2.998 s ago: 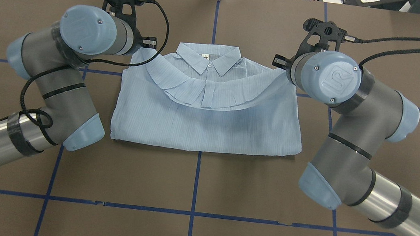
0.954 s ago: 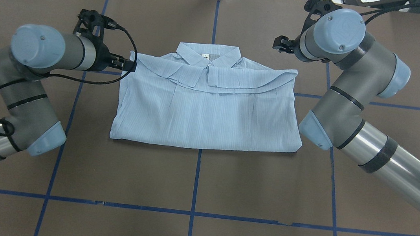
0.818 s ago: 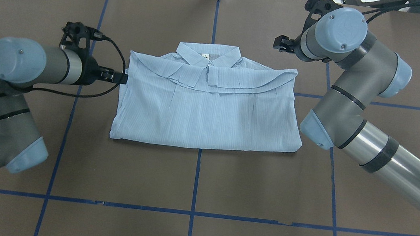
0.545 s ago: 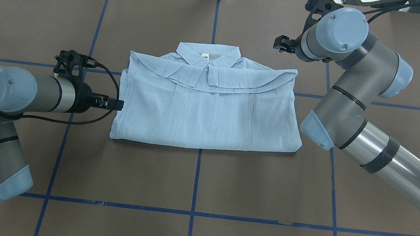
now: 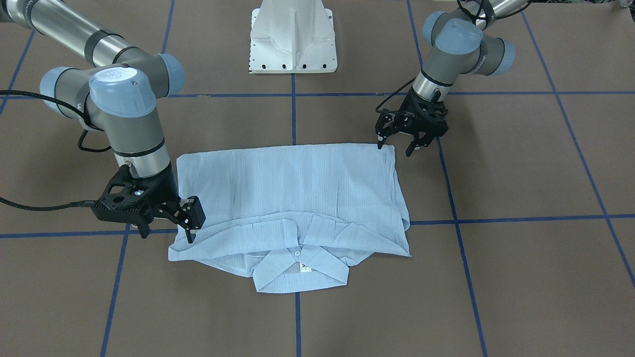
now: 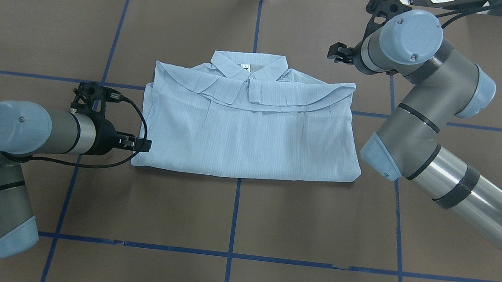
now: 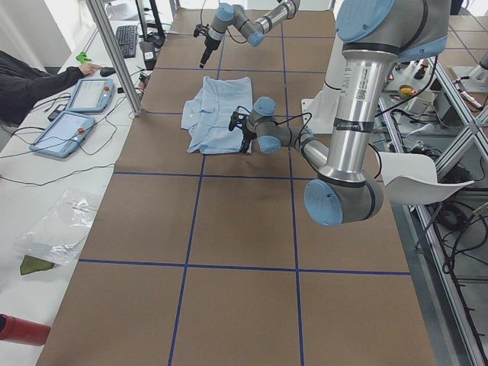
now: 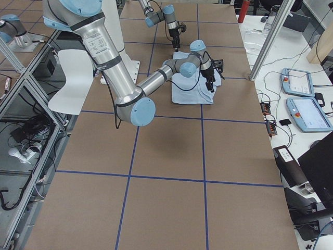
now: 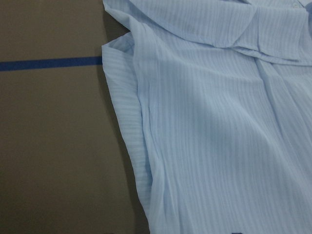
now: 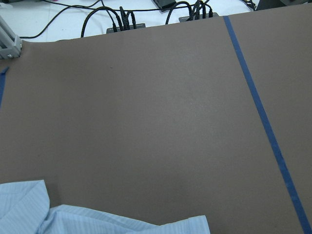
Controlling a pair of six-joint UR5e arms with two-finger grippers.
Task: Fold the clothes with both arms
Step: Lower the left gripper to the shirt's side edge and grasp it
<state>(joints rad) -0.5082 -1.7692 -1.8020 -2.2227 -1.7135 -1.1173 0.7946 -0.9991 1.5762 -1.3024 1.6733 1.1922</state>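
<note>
Shirt (image 6: 247,131): thin light-blue finely striped fabric, folded into a rectangle, pointed collar uppermost. Left gripper (image 5: 395,148): black, fingers spread at the shirt's fold-edge corner. Right gripper (image 5: 167,232): fingers spread, near the shirt's shoulder corner.

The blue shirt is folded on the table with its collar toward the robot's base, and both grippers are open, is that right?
Not quite. The collar lies on the side away from the robot's base, as the exterior front-facing view shows. The rest holds: the shirt is folded on the table, and the left gripper and right gripper are open.
</note>
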